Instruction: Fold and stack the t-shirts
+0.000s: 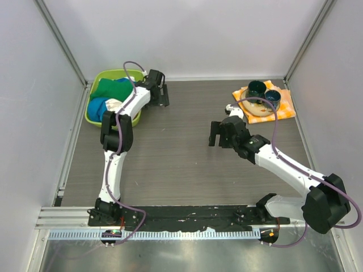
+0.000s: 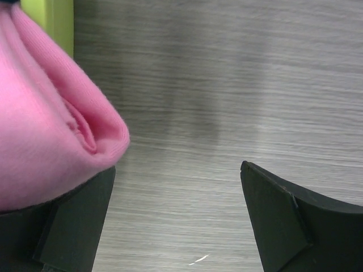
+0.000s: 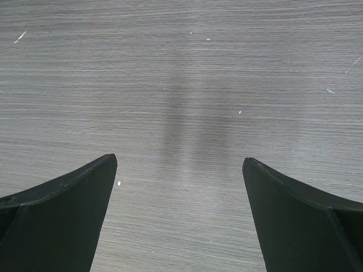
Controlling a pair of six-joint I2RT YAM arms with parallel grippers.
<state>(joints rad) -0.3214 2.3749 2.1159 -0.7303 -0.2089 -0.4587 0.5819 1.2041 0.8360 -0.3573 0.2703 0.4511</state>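
basket: far left. green shirt, blue shirt and white shirt are bunched inside, none folded.
pink shirt: shows only in the left wrist view, a rolled lump lying over one finger, with the basket wall just behind it. From above the arm hides it.
left gripper: at the basket's right side, over the table. Jaws are spread wide with nothing between them; the pink cloth drapes on one finger, not pinched.
table: no shirt spread out and no stack anywhere in view.
right gripper: right of centre, well apart from the basket. Jaws are spread wide over bare wood, holding nothing.
checkered cloth: far right with cups on it. Not part of the job.
done: nothing visible, no shirt folded or stacked.
left: everything. Each shirt has to come out, lie flat, get folded, then go on one stack.
stage (my read): first pick at the basket, with pink the likely first shirt. Can't tell if it is partly out or just resting against the finger.
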